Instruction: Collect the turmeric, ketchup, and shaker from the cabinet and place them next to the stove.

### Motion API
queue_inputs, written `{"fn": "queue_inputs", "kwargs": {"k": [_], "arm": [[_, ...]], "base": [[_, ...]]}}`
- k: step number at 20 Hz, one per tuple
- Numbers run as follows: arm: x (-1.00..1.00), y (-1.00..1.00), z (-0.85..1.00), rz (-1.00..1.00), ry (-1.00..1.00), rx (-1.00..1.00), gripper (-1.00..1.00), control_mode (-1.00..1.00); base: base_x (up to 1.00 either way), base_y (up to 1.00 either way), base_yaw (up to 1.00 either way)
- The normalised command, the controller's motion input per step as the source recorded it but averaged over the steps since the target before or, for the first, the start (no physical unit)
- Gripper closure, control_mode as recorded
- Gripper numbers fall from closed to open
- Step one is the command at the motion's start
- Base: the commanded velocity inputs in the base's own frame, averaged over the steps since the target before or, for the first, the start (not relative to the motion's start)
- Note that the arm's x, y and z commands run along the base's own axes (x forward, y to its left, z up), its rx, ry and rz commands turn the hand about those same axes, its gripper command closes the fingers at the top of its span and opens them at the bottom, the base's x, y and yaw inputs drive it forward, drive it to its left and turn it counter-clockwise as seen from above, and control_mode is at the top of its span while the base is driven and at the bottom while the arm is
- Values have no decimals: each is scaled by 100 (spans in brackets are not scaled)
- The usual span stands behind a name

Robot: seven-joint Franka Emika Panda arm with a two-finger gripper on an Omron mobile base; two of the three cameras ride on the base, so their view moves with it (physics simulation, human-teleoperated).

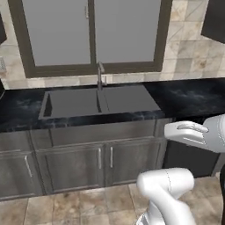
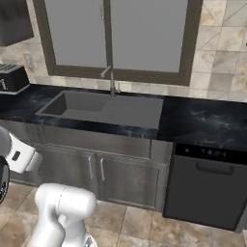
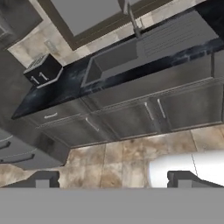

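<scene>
**Cabinet edge at 10 o'clock, claw wide over the floor**

Cabinet is what the dark grey block at 10 o'clock in the right base view seems to be. It hangs on the tiled wall above the toaster, cut by the frame edge, so I cannot tell its door or contents. The hand view shows the same block at 10 o'clock, again above the toaster.

The gripper stands wide, with its two dark tips far apart at 6 o'clock in the hand view and nothing between them. Beyond them lie tan floor tiles.

The sink sits at the centre of the left base view, sunk in the black counter. The faucet rises at its back edge, at 12 o'clock from the basin. A window with a dark frame is behind it.

Grey doors with bar handles stand under the sink. A dishwasher is at 4 o'clock in the right base view, just beside those doors.

The arm is at 5 o'clock in the left base view.
</scene>
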Motion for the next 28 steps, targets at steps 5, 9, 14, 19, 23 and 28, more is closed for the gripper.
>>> {"fn": "queue_inputs", "kwargs": {"k": [5,9,14,19,23,28], "arm": [[0,0,0,0,0,0,-100,100],[0,0,0,0,0,0,-100,100],[0,0,0,0,0,0,-100,100],[0,0,0,0,0,0,-100,100],[0,0,0,0,0,0,-100,100],[0,0,0,0,0,0,-100,100]], "base": [[-39,100,0],[-37,100,0],[-38,100,0],[-38,99,0],[-35,98,0],[-35,98,0]]}}
